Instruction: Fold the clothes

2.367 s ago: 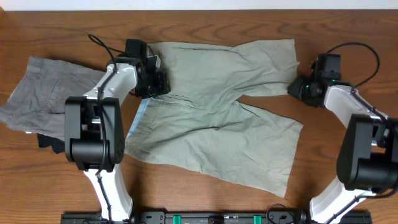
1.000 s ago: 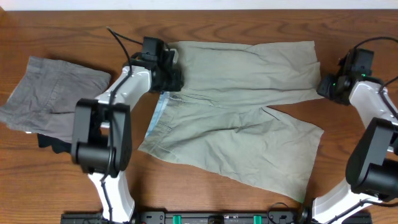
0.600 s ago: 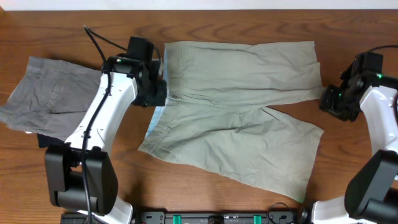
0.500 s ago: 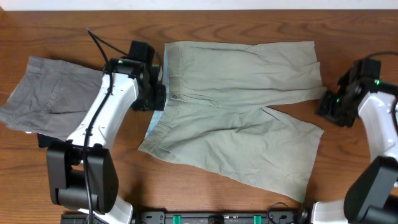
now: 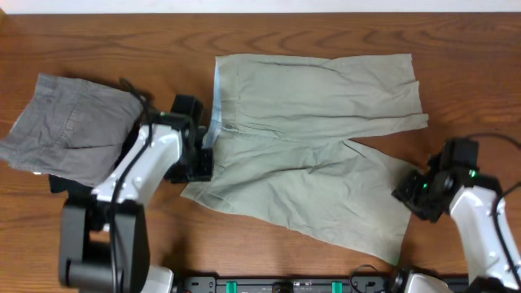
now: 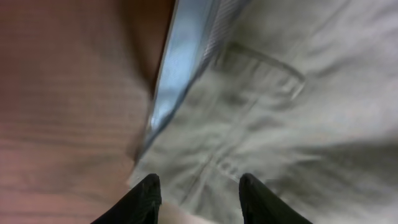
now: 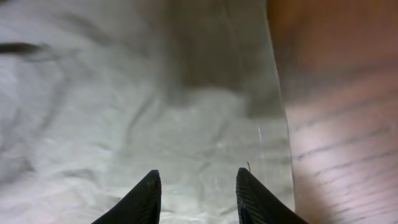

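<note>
Shorts (image 5: 309,138): flat on the table (image 5: 81,32), legs pointing right.
Left tool (image 6: 199,185): jaws apart over the waistband corner, holding nothing; view blurred.
Right tool (image 7: 199,179): jaws apart over the lower leg's hem, empty.
Overhead: jaw gaps unreadable; only the wrist views show them.

Overhead, bright and even, crisp except for the moving arms. Only soft, short shadows sit under the arms (image 5: 138,171) and along the edges of the shorts (image 5: 309,122). Left wrist view is heavily smeared: shorts and table streaked, only the fingers (image 6: 144,198) clearly outlined, in dark silhouette. Right wrist view is soft but readable. A broad grey shadow lies across the shorts up top, fingers (image 7: 147,194) in black silhouette.
</note>
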You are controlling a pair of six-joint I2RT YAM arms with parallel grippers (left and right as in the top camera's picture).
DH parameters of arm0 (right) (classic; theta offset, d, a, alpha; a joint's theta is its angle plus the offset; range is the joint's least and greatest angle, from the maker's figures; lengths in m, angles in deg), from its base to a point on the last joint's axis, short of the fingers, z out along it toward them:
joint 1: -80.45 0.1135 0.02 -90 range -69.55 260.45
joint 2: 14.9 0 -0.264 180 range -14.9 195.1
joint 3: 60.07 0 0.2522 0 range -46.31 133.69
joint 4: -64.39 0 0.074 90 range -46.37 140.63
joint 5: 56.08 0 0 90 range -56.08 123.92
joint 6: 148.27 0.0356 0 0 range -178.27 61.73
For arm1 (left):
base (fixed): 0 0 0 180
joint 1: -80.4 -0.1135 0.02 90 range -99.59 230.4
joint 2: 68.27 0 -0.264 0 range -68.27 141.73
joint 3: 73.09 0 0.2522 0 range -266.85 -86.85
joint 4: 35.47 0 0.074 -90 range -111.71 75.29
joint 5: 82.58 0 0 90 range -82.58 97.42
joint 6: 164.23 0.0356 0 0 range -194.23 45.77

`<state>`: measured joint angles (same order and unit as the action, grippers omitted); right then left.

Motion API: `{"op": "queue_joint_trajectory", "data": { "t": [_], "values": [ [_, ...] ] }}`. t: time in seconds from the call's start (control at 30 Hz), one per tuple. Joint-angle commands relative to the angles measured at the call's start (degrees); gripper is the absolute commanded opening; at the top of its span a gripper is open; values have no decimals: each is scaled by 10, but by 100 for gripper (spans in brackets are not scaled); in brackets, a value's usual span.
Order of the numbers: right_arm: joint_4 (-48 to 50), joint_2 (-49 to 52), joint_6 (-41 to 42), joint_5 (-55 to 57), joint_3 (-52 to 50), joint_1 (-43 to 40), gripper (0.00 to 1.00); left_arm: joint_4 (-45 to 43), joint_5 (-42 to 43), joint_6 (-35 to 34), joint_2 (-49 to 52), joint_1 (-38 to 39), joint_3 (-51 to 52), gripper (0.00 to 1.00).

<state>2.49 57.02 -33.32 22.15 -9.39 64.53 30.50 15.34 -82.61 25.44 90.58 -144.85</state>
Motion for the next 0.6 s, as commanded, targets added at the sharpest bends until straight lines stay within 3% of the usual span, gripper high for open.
{"op": "queue_joint_trajectory", "data": {
  "t": [0.0,0.4,0.57],
  "values": [
    [16,-21,46,-7,-44,-3,38,-16,16,-41,-29,-2,37,43],
    [56,-23,46,-5,-102,-2,38,-52,19,-129,-29,-2,117,45],
    [55,-23,44,-5,-102,-2,38,-58,21,-134,-29,-2,125,44]
  ]
}}
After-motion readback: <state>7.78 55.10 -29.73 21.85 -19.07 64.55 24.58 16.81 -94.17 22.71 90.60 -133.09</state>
